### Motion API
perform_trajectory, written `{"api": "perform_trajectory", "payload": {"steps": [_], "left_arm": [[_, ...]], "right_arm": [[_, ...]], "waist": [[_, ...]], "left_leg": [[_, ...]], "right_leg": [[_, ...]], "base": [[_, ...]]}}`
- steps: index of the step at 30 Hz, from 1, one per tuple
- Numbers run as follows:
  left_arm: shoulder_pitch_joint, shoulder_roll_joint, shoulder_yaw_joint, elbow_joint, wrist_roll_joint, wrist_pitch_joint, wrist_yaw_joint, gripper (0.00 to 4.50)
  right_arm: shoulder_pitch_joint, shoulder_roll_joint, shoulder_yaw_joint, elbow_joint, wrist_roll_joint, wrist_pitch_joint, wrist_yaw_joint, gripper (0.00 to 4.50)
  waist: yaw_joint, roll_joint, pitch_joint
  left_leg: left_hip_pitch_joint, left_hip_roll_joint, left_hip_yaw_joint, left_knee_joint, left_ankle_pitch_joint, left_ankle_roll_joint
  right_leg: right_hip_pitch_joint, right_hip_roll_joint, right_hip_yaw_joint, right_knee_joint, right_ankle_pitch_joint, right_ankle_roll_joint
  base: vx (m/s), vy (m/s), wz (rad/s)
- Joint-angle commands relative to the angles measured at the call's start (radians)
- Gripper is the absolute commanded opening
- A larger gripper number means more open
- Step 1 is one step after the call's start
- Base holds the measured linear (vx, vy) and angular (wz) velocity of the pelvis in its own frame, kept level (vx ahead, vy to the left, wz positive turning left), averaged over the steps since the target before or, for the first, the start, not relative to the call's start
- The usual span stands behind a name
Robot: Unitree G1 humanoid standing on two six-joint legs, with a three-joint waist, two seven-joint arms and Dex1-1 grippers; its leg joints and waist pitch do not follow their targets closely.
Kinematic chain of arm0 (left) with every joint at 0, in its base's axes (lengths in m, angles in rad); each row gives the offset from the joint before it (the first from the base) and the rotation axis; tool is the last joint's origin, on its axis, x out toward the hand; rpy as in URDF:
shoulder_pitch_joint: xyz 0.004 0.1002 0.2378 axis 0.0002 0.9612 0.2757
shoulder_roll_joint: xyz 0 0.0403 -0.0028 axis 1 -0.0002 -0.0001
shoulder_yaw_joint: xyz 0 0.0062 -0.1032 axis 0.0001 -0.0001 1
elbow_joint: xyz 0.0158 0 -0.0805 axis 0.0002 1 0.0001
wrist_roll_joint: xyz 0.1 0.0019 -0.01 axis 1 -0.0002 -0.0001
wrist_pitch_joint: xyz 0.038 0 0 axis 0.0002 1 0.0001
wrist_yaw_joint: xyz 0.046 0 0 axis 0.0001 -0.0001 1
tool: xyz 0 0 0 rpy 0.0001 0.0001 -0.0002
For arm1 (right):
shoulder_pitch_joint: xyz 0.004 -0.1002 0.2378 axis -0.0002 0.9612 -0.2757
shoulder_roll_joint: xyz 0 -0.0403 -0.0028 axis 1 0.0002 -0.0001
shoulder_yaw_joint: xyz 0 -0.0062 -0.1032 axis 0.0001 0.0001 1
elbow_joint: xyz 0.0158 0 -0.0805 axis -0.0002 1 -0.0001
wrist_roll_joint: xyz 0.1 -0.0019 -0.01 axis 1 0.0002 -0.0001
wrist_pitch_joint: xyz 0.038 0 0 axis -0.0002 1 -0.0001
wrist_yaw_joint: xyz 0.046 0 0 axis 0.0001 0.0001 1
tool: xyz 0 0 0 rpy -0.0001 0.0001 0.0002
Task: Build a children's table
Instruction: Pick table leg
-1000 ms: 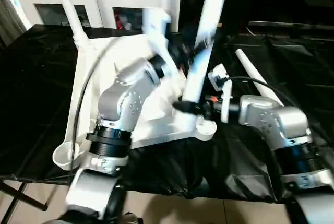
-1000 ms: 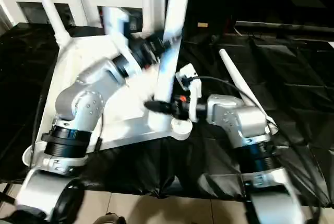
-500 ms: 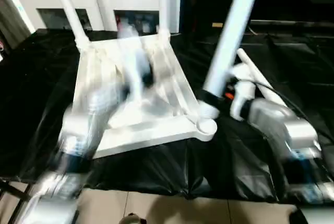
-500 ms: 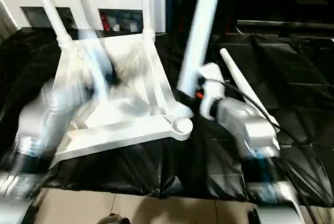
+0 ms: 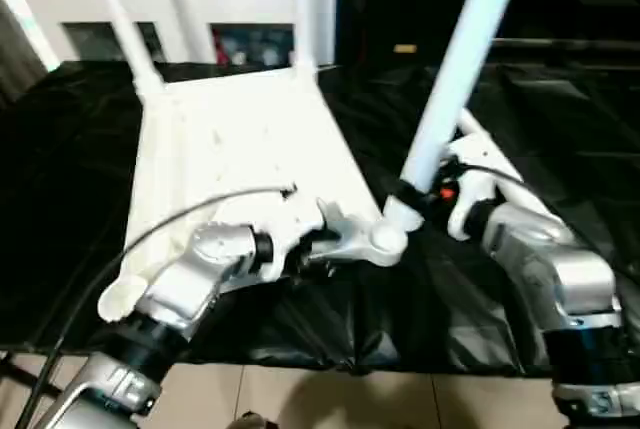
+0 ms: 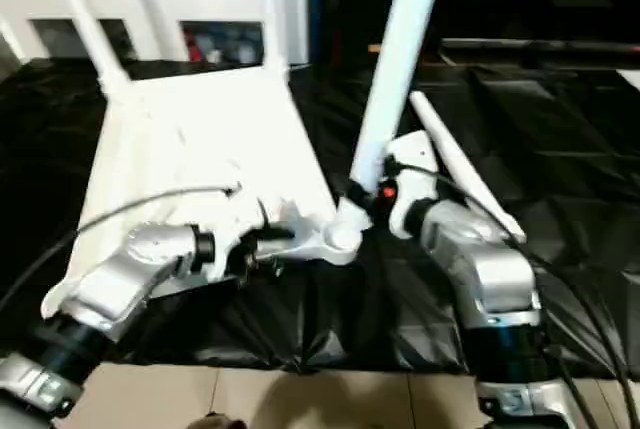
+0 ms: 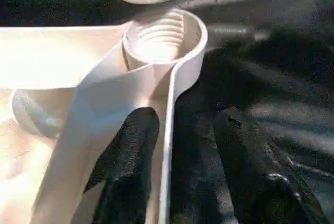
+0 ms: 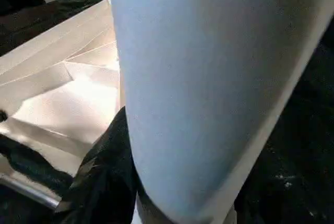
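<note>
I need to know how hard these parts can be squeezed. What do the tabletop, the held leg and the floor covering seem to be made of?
Tabletop: looks like moulded white plastic, matte, with thin ribs and a threaded socket.
Leg: a smooth white tube, probably plastic, with a ridged threaded end.
Floor covering: thin black plastic sheeting, glossy and wrinkled.

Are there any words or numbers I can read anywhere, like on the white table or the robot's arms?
None can be read.
The tabletop and the leg in the right pincer are plain white.
The small yellowish tag on the dark background is too blurred to read.
The things behind the cabinet glass are too blurred as well.
</note>
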Motion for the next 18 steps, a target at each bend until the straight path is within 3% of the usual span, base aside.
{"api": "perform_trajectory", "payload": {"steps": [1,9,15,18], "left_arm": [[-0.017,0.012,-0.008,0.019,0.014,-0.019,-0.016,1.75],[-0.048,-0.002,0.018,0.107,0.018,-0.059,-0.051,1.20],[-0.060,0.006,0.020,0.144,0.030,-0.071,-0.077,0.49],[-0.060,0.010,0.023,0.149,0.028,-0.082,-0.100,0.38]], "right_arm": [[0.003,-0.001,0.008,-0.035,0.001,0.004,-0.001,1.91],[-0.008,-0.007,0.028,-0.018,0.002,0.008,0.021,1.91],[-0.021,-0.015,0.049,0.000,-0.002,0.005,0.048,1.91],[-0.026,-0.018,0.062,0.009,-0.003,0.009,0.064,1.91]], "waist": [[0.001,-0.009,-0.072],[0.003,-0.006,-0.076],[0.003,-0.009,-0.076],[0.003,-0.009,-0.074]], "left_leg": [[0.026,0.004,-0.001,-0.077,-0.313,-0.044],[0.025,0.004,0.001,-0.074,-0.278,-0.035],[0.025,0.005,0.002,-0.074,-0.274,-0.031],[0.025,0.006,0.002,-0.075,-0.279,-0.030]], "right_leg": [[0.041,-0.032,0.023,-0.084,-0.340,-0.139],[0.045,-0.031,0.023,-0.076,-0.248,-0.175],[0.046,-0.031,0.023,-0.074,-0.244,-0.181],[0.046,-0.033,0.023,-0.075,-0.260,-0.181]], "base": [[0.000,0.000,0.00],[0.000,0.000,0.00],[0.000,0.000,0.00],[0.000,0.000,0.00]]}}
